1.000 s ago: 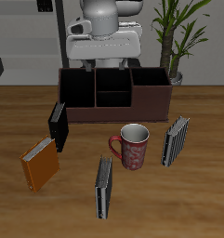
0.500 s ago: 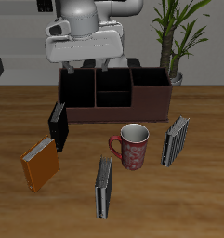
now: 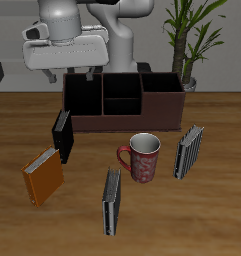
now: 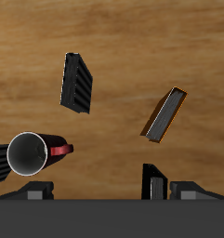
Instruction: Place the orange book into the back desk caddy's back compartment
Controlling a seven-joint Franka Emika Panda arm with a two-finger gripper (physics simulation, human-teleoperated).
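The orange book (image 3: 42, 178) stands upright on the table near its front edge, beside the black book (image 3: 62, 135). It also shows in the wrist view (image 4: 164, 114). The back desk caddy (image 3: 157, 105), a dark maroon box with partitions, stands at the table's back. My gripper (image 3: 72, 77) hangs open and empty above the caddy's end nearest the black book, well above and behind the orange book. Its fingertips (image 4: 34, 192) frame the wrist view, spread wide apart.
A red patterned mug (image 3: 142, 157) stands in front of the caddy. One grey-and-black striped book (image 3: 111, 202) stands near the front edge, another (image 3: 189, 150) beside the mug. A potted plant (image 3: 187, 35) stands behind the caddy's far end.
My gripper has moved sideways from above the caddy's middle to above its end on the orange book's side. Nothing on the table has moved.
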